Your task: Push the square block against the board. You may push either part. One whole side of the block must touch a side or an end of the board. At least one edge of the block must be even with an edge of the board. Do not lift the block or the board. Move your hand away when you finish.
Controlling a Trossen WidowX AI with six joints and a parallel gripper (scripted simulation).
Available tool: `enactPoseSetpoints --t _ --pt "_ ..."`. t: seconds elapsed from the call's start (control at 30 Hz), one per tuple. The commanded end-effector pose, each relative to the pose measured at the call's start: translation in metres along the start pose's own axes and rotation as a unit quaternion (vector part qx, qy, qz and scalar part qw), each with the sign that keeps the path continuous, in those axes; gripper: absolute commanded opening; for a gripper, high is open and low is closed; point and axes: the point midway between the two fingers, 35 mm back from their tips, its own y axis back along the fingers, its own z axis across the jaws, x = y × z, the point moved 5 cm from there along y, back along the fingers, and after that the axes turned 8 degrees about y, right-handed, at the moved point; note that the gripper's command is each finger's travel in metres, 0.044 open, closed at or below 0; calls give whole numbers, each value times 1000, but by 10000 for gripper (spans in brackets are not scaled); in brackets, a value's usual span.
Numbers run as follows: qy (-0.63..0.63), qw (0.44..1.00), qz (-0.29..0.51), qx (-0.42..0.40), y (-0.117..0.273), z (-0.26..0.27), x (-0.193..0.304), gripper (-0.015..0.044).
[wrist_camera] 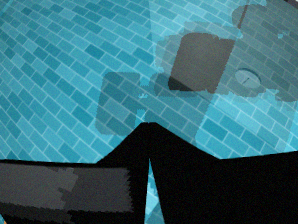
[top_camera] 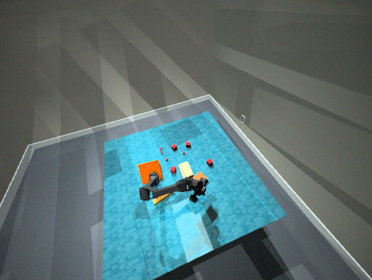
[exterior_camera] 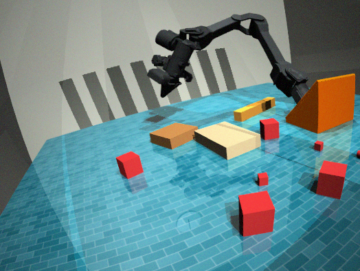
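The square block [top_camera: 201,176] [exterior_camera: 173,132], orange-brown, lies flat on the blue surface. The board [top_camera: 185,169] [exterior_camera: 227,135], cream and rectangular, lies flat beside it. Their near corners are close together in the exterior view, and the block is turned at an angle to the board. I cannot tell whether they touch; the arm partly covers this area in the top view. My gripper [top_camera: 193,199] [exterior_camera: 164,94] [wrist_camera: 148,129] is shut and empty. It is in the air above the surface, on the far side of the block in the exterior view. The wrist view shows neither part.
A yellow bar [top_camera: 160,199] [exterior_camera: 251,109] lies beyond the board in the exterior view. An orange wedge [top_camera: 149,170] [exterior_camera: 336,103] stands by the arm's base. Red cubes lie around, one [top_camera: 173,170] [exterior_camera: 269,128] near the board and one [top_camera: 209,162] [exterior_camera: 130,165] nearer the block.
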Motion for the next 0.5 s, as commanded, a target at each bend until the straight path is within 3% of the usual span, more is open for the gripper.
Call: enactPoseSetpoints --t 0.0,0.47 --pt "41 998 27 -27 -2 27 6 0" --pt "220 957 153 -115 11 135 56 0"
